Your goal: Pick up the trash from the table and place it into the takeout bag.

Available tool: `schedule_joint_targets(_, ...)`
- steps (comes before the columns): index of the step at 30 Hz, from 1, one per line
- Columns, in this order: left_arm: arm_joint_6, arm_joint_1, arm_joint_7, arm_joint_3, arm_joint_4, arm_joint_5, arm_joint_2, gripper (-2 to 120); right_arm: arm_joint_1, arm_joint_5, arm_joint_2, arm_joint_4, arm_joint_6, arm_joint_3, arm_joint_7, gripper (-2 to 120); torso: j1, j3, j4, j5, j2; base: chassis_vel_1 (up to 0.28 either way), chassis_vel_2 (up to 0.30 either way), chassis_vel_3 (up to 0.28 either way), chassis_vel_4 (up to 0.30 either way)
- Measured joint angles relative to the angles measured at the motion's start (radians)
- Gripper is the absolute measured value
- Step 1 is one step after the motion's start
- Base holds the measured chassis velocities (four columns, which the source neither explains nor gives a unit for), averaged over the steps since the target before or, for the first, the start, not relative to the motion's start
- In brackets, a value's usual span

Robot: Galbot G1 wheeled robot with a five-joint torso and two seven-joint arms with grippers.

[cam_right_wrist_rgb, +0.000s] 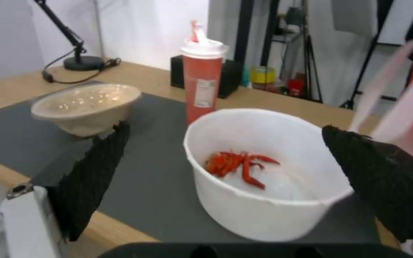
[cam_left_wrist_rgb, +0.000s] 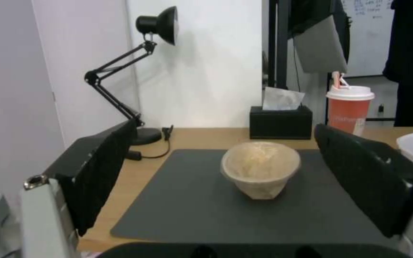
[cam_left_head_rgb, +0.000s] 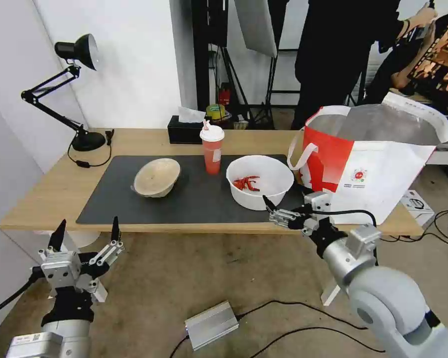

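Right now my right gripper (cam_left_head_rgb: 276, 211) hovers at the desk's (cam_left_head_rgb: 50, 194) near edge, its black fingers (cam_right_wrist_rgb: 96, 168) spread wide on either side of the white bowl (cam_left_head_rgb: 260, 181) but not touching it. Red crayfish scraps (cam_right_wrist_rgb: 235, 163) lie in the bottom of that bowl, which sits on the dark grey mat (cam_left_head_rgb: 194, 199) just beside the takeout bag (cam_left_head_rgb: 373, 164). The bag stands open at the desk's right end, silver lining showing and a white strap hanging toward the bowl.

Left of the white bowl, the red cup (cam_left_head_rgb: 212, 148) with its white lid stands upright on the mat, and the beige bowl (cam_left_head_rgb: 157, 177) rests tilted farther left.

My left gripper (cam_left_head_rgb: 87, 238) waits below and in front of the desk's left end, fingers pointing upward and spread, holding nothing.

Behind the mat I see a black tissue box (cam_left_head_rgb: 185, 129) and, at the far left corner, a black lamp (cam_left_head_rgb: 77, 49).
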Motion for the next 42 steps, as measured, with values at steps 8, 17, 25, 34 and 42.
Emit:
schedule_joint_targets(8,0.0,0.006,0.0,-0.001,0.0,0.002,0.0,100,0.168,0.038,-0.034,-0.076,-0.026,-0.089,0.001,100,0.0,0.0,0.0001,0.0,0.0,0.0,0.0,0.0,0.0)
schedule_joint_targets(17,-0.001,0.009,0.0,-0.006,0.0,0.003,-0.002,100,0.302,0.157,-0.072,-0.155,-0.067,-0.153,0.016,100,0.0,0.0,0.0,0.0,0.0,0.0,0.0,0.0,0.0)
schedule_joint_targets(25,-0.002,0.006,0.0,-0.017,0.0,0.002,0.0,100,0.45,0.275,-0.103,-0.224,-0.117,-0.265,0.03,100,0.0,0.0,0.0,0.0,0.0,0.0,0.0,0.0,0.0)
schedule_joint_targets(34,-0.002,-0.001,-0.002,-0.013,0.0,-0.001,-0.004,100,0.59,0.359,-0.077,-0.318,-0.179,-0.387,0.041,100,0.0,0.0,0.0001,-0.0002,0.0,0.0,0.0,0.0,0.0)
schedule_joint_targets(42,-0.001,-0.001,-0.004,-0.011,0.0,-0.001,-0.009,100,0.654,0.466,-0.058,-0.375,-0.236,-0.452,0.113,100,0.0,0.0,0.0,-0.0001,0.0,0.0,0.0,0.0,0.0)
